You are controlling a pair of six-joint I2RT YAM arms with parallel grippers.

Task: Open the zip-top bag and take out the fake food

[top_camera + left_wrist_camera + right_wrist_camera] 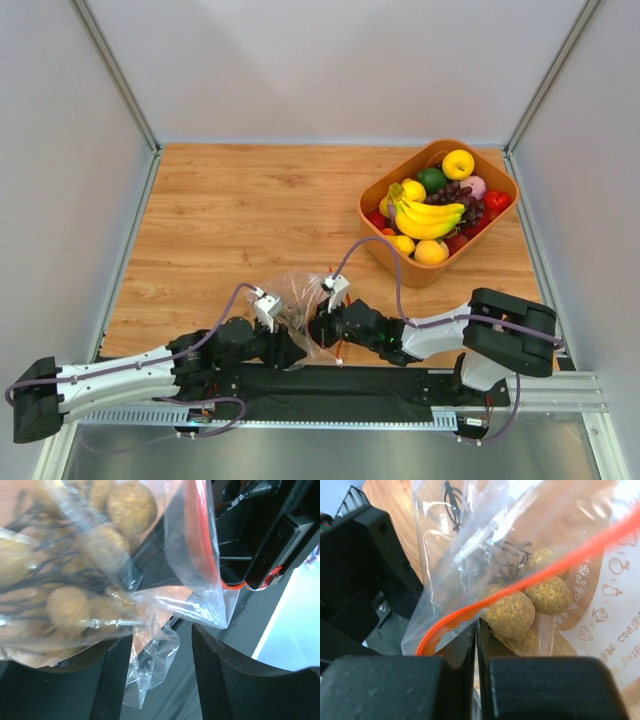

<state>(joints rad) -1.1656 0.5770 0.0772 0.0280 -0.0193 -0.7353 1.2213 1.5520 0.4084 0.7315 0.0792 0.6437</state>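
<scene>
The zip-top bag [298,298] lies crumpled at the table's near edge between my two arms. Its red-orange zip strip [530,575] runs across the right wrist view. Inside it sits fake food, a cluster of tan-brown balls [65,607] on dark stems, also seen through the plastic as tan-brown balls [510,612]. My right gripper [476,625] is shut on the bag's edge just under the strip. My left gripper [161,639] stands open at the bag's other side, with a loose flap of clear plastic [150,665] hanging between its fingers, untouched by either one.
An orange basket [398,262] at the right holds a yellow banana bunch [430,217], dark grapes and other fruit. A black mat [330,385] covers the near rail under both grippers. White walls close in the wooden table [240,210] on three sides.
</scene>
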